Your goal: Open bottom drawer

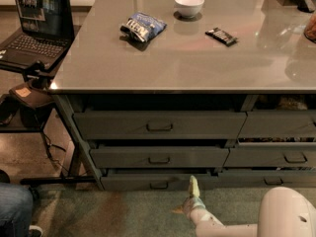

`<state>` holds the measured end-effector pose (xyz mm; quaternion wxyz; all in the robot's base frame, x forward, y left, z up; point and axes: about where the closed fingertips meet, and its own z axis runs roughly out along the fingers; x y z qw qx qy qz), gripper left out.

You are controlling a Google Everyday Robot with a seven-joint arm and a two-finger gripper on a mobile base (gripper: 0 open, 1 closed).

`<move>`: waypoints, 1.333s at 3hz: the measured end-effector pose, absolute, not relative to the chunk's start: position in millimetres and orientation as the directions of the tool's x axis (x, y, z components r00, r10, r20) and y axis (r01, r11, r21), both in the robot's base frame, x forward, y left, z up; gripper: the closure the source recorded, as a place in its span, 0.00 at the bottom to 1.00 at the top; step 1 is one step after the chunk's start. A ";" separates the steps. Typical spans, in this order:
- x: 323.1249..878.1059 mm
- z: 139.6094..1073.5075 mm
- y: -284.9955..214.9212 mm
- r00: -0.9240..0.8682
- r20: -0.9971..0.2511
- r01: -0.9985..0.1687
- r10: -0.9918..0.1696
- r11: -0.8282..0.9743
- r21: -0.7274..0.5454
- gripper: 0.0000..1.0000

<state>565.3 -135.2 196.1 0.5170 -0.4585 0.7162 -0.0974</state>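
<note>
The bottom drawer (133, 182) is the thin dark grey front lowest in the left stack, with a small centre pull handle (159, 185). A dark gap shows along its top edge. My gripper (185, 197) is low on the floor just in front of this drawer, a little right of the handle. It looks open: one pale fingertip (193, 183) reaches up against the drawer front and the other points left, lower down. It holds nothing. My white arm (286, 211) comes in from the bottom right.
Two taller drawers (159, 124) sit above it, and a neighbouring stack (276, 154) stands to the right. The counter holds a chip bag (143, 26), a white bowl (189, 4) and a dark bar (221, 35). A laptop (34, 23) sits on a stand at left. A person's leg (14, 211) is bottom left.
</note>
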 end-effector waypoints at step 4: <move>595.1 192.0 -135.1 -0.042 -0.510 -0.591 -0.859 0.433 -0.681 0.00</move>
